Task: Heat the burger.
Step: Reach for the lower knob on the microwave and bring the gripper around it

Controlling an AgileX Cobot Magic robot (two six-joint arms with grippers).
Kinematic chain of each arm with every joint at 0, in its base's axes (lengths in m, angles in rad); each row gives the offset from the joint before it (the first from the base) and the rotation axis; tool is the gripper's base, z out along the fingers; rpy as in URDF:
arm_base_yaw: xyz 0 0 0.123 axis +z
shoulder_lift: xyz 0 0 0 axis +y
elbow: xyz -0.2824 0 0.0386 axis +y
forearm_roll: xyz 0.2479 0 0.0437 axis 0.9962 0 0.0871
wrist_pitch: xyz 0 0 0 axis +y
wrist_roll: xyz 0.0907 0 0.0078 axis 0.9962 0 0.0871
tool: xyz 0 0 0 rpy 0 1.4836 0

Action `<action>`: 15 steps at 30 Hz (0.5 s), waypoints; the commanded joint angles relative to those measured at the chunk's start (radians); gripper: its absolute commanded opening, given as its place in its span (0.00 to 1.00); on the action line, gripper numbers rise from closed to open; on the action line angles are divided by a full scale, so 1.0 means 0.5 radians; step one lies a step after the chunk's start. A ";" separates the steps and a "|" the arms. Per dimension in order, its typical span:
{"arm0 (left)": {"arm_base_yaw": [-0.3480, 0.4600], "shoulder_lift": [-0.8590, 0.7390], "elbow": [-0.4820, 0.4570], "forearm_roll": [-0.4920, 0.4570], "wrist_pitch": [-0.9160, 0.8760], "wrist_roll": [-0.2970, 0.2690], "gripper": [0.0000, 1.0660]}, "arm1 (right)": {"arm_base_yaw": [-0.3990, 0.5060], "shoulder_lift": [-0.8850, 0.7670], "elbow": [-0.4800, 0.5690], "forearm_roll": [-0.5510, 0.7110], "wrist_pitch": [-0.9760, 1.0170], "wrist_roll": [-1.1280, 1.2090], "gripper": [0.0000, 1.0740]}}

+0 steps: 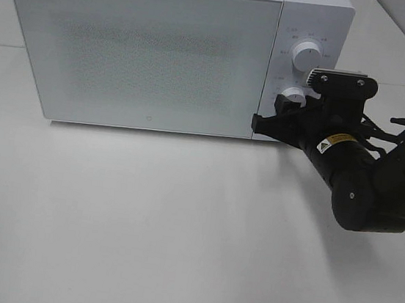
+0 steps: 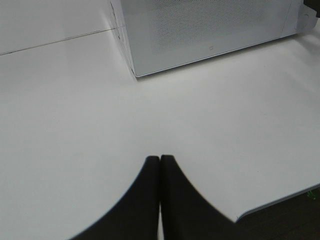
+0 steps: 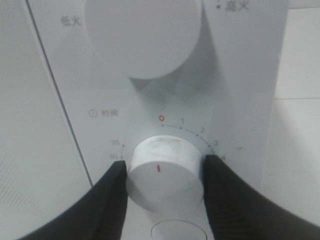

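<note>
Your right hand (image 3: 164,167) pinches the lower knob (image 3: 160,184) on the shut microwave (image 1: 148,49), your left hand (image 2: 160,165) is closed and empty above the table (image 1: 178,230), and you cannot tell where the burger is.

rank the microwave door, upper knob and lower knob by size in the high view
1. door, by far the largest
2. upper knob
3. lower knob: looks slightly smaller, but it is partly hidden, so the order of the two knobs is unsure
</note>
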State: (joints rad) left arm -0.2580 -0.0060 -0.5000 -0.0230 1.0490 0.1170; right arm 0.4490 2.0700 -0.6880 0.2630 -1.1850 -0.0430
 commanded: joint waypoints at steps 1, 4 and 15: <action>0.010 -0.040 0.006 -0.018 -0.030 -0.008 0.00 | -0.014 -0.016 -0.032 -0.012 -0.296 0.394 0.00; 0.010 -0.040 0.006 -0.018 -0.030 -0.008 0.00 | -0.014 -0.016 -0.032 -0.012 -0.296 0.526 0.00; 0.010 -0.040 0.006 -0.018 -0.030 -0.008 0.00 | -0.014 -0.016 -0.032 0.036 -0.300 2.170 0.00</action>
State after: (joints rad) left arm -0.2580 -0.0060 -0.5000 -0.0230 1.0490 0.1170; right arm 0.4490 2.0700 -0.6910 0.2660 -1.1930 0.8650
